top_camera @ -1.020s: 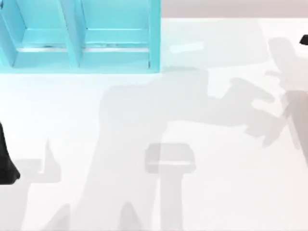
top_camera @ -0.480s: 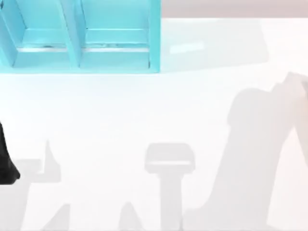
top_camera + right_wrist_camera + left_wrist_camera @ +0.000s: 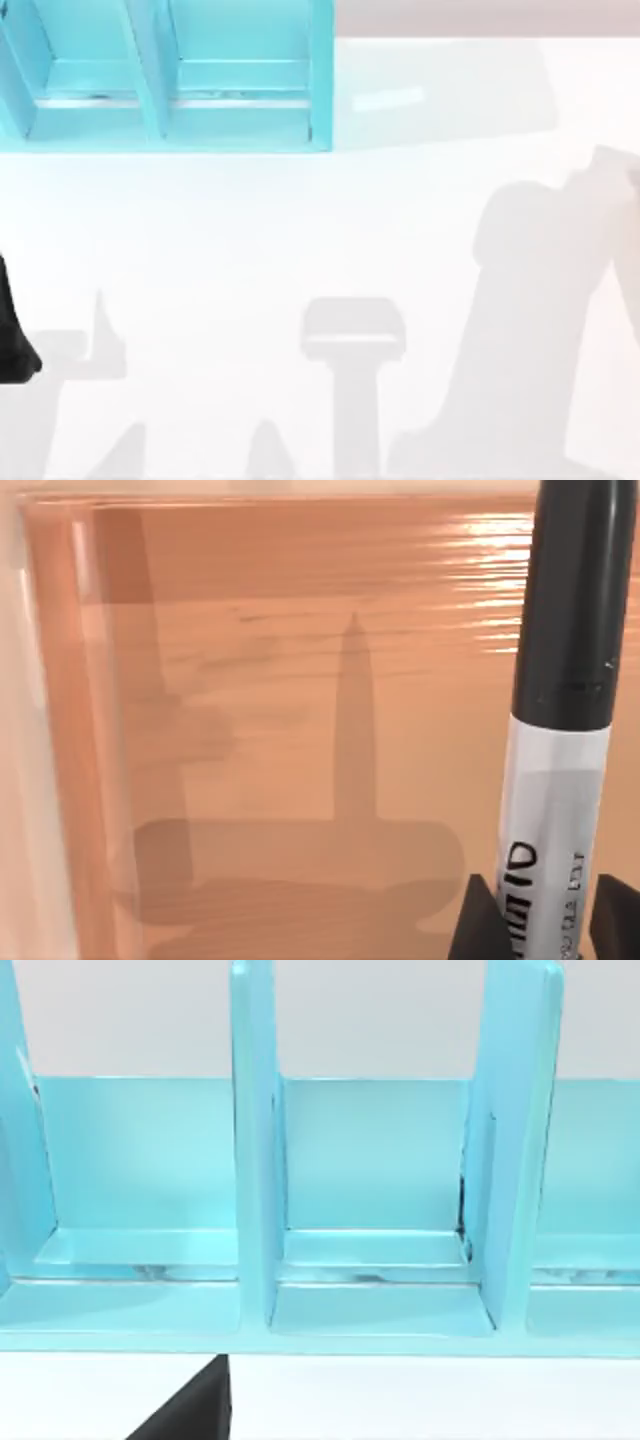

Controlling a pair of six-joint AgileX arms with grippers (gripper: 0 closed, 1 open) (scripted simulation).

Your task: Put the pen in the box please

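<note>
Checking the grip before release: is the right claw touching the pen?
Touching. The right wrist view shows the right claw with its dark fingers pressed against both sides of the pen, above the wooden box.

From above, my top camera looked straight down on the white table (image 3: 250, 230), catching the turquoise divided rack (image 3: 170, 100) at its far left corner. My left wrist camera faced that same turquoise rack (image 3: 380, 1210) level and close. My right wrist camera hung close over the orange-brown wooden box floor (image 3: 280, 710), sighting along the black, white-banded pen (image 3: 560, 730).
</note>
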